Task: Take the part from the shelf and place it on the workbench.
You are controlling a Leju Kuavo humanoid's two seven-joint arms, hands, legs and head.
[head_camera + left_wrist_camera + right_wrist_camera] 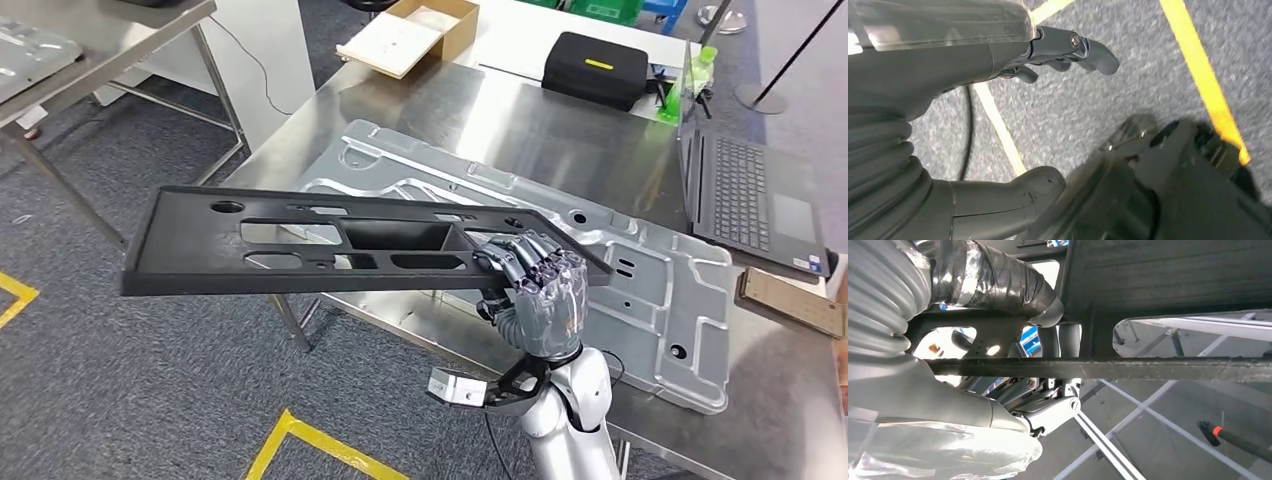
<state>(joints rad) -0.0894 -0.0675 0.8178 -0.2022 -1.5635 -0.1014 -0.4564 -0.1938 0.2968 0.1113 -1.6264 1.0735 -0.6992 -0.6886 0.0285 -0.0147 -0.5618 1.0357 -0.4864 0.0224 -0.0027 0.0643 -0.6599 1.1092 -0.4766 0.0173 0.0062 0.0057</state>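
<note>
A long flat black plastic part (300, 242) with several cutouts hangs level in the air, reaching left past the workbench (520, 120) corner. My right hand (535, 288) grips its right end, fingers curled over the near rim. In the right wrist view the part's dark underside (1158, 285) and rim bar (1148, 368) cross the frame, with my right hand's thumb (998, 287) and fingers wrapped around them. My left hand (998, 100) hangs over the grey floor, fingers (1083, 47) apart and holding nothing.
A large silver stamped metal panel (600, 270) lies on the steel workbench under the part's right end. A laptop (750, 195), a phone (790, 302), a black case (595, 68) and a cardboard box (410, 35) sit farther back. Another steel table (90, 50) stands at left. Yellow floor tape (300, 440).
</note>
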